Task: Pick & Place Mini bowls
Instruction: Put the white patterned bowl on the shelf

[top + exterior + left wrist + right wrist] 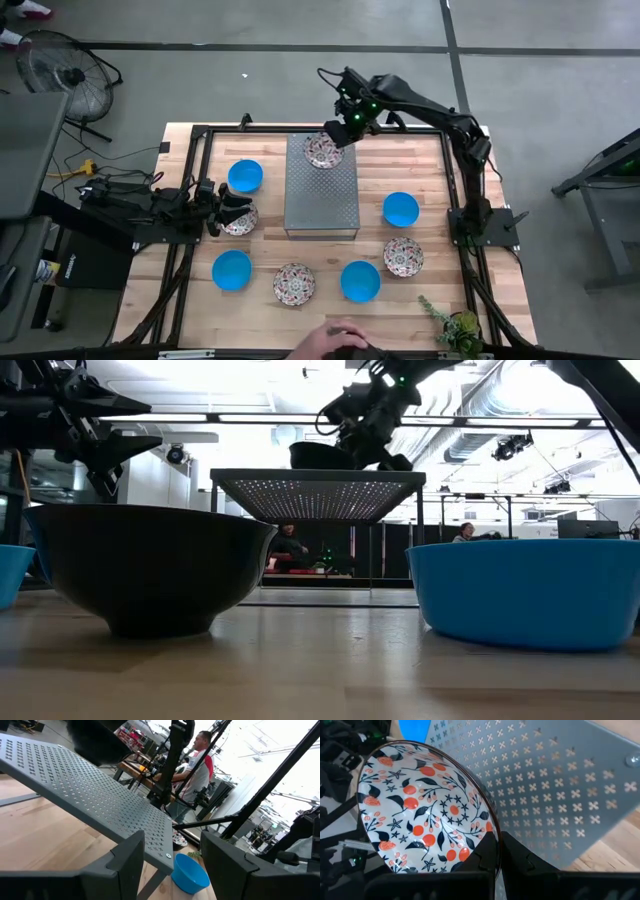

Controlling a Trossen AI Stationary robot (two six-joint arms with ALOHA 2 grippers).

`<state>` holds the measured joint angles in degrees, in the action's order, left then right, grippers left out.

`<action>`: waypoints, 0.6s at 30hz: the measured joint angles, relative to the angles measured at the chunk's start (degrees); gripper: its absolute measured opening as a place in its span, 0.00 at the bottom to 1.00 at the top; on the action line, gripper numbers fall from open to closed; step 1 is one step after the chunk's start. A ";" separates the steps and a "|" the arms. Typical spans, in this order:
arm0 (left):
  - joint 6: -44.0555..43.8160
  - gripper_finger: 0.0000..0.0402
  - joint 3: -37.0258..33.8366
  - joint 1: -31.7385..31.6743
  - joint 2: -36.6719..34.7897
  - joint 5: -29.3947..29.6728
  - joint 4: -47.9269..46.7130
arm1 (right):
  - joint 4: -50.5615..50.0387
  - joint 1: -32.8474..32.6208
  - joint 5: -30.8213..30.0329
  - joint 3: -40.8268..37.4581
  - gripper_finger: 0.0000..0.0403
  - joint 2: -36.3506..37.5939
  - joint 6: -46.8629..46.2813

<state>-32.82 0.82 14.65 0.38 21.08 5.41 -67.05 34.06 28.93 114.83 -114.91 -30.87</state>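
The right claw (345,127) is clamped tight on the rim of 1 floral bowl (323,150), holding it at the far end of the grey perforated shelf (322,195). To complete placement, lower until the bowl base seats flat on the shelf, then release and withdraw upward, clear of the rim. The left claw (222,207) waits with fingers spread, gripping nothing, beside a second floral bowl (240,221) on the desk (180,290). Other bowls remain on the desk.
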 joint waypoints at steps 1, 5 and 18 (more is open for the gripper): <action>-0.01 0.47 0.00 0.00 0.00 0.00 0.00 | 0.50 0.00 0.06 0.00 0.00 -0.20 -0.24; -0.02 0.47 0.00 0.01 0.00 0.00 0.00 | 1.23 0.00 -2.41 0.00 0.00 -0.42 -1.25; -0.02 0.47 0.00 0.01 0.00 0.00 0.00 | -2.09 0.00 -6.38 -0.02 0.00 -0.42 -1.25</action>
<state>-32.83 0.82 14.66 0.38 21.08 5.41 -69.14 34.06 22.55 114.81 -115.33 -32.12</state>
